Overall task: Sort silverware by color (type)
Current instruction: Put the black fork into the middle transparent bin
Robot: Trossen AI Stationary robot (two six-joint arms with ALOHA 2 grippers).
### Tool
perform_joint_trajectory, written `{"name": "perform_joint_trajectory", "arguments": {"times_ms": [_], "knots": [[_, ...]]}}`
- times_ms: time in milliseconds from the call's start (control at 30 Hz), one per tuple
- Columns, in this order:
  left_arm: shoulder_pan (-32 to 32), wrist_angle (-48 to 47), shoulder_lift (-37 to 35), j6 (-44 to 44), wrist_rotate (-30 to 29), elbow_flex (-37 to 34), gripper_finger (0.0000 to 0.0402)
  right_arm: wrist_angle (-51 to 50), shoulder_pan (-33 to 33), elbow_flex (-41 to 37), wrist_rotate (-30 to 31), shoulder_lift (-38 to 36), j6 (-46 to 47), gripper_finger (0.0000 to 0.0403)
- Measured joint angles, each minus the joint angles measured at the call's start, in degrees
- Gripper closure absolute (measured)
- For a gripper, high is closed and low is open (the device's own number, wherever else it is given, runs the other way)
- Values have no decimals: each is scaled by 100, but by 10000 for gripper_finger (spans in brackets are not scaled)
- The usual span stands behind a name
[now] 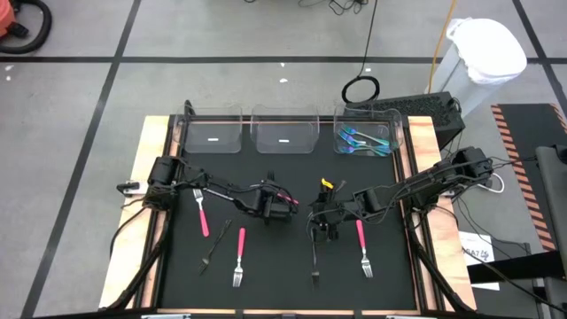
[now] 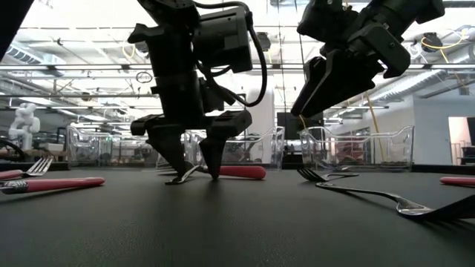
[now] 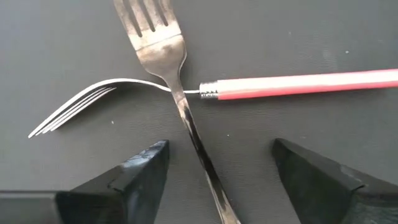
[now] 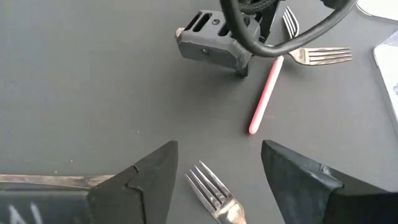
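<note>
Right under the left gripper (image 3: 217,180) two forks lie crossed on the black mat (image 1: 266,266): a dark all-metal fork (image 3: 177,87) on top, its handle running between the gripper's parted, empty fingers (image 3: 134,174), and a pink-handled fork (image 3: 292,86) whose thin silver neck passes beneath it. Both look light, stiff and slick, and they sit nearly flat, so there is little to bite. The dark fork's narrow handle, clear of the crossing, seems the safest place to pinch; lifting it could drag or flick the pink one.

Beside that pair, the right gripper (image 4: 217,180) hovers with jaws apart and holding nothing, a silver fork head (image 4: 211,190) on the mat between its tips. Farther from the crossed forks lie more pink-handled pieces (image 1: 203,215) and another dark fork (image 1: 314,252). Beyond them, at the mat's far edge, stand three clear bins (image 1: 283,133), one holding teal cutlery (image 1: 365,142). The two arms work close together, so a collision is possible.
</note>
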Motion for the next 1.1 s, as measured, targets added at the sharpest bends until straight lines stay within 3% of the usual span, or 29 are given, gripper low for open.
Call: {"name": "perform_joint_trajectory", "arguments": {"times_ms": [400, 1100], "knots": [[90, -132, 21, 152, 19, 129, 240, -7, 0, -2, 0, -2, 0, 177], [199, -192, 6, 148, 123, 122, 388, -117, 35, -2, -9, 0, 85, 177]]}}
